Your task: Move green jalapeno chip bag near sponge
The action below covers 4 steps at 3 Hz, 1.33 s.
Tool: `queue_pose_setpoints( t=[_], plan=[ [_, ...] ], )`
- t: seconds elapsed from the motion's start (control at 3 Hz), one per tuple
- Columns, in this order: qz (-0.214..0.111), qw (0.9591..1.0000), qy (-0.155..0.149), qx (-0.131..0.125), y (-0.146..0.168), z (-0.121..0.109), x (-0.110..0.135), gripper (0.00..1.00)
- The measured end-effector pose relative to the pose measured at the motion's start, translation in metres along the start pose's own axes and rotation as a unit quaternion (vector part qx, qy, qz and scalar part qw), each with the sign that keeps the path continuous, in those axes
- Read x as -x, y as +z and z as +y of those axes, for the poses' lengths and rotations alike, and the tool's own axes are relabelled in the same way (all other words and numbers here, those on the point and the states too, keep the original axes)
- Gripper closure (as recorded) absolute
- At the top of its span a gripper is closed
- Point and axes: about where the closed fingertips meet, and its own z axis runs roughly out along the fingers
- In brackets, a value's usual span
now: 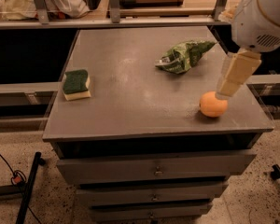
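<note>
grey drawer cabinet (130, 106): flat top carrying all three items.
gripper (222, 93): at the right edge, hanging just over the orange, short of the bag; spread or pressed together, impossible to tell.
green jalapeno chip bag (183, 56): lying back right, untouched, well apart from the sponge.
sponge (76, 84): near the left edge, scouring side up.
orange (213, 104): front right.
progress: nothing done yet; reaching, grasping and carrying leftward all left.
</note>
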Motion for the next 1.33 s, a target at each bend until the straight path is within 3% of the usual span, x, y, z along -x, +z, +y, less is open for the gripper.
queue_pose_setpoints(
  t=[0.33, 0.67, 1.0, 1.33],
  plan=[
    [-0.010, 0.9983, -0.029, -0.050, 0.030, -0.038, 0.019, 0.00],
    [0.015, 0.9937, -0.051, -0.099, 0.063, -0.081, 0.025, 0.00],
    [0.014, 0.9938, -0.050, -0.098, 0.062, -0.080, 0.025, 0.00],
    [0.033, 0.9893, -0.079, -0.118, 0.071, -0.094, 0.017, 0.00]
  ],
)
